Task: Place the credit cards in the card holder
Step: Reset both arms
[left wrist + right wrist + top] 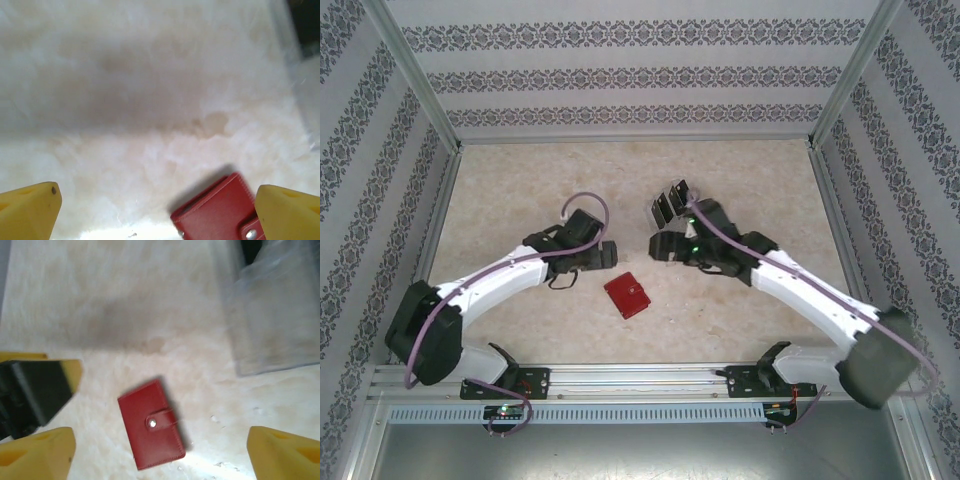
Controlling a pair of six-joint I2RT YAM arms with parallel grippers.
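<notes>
The red card holder [627, 296] lies shut on the table, its snap tab fastened. In the right wrist view the card holder [151, 425] is flat on the table below my right gripper [160, 455], whose yellow fingers stand wide apart with nothing between them. In the left wrist view one corner of the card holder [220, 210] shows beside the right-hand finger of my left gripper [160, 210], which is open and holds nothing. From above, the left gripper [608, 255] and the right gripper [663, 245] hover just behind the holder. Dark flat pieces, probably the credit cards [666, 206], stand in a clear rack.
The clear plastic rack [672, 202] stands behind the right gripper, and its wall [280, 315] shows at the upper right of the right wrist view. Patterned walls enclose the table on three sides. My left gripper's black and yellow body [35, 395] is close on the left of that view.
</notes>
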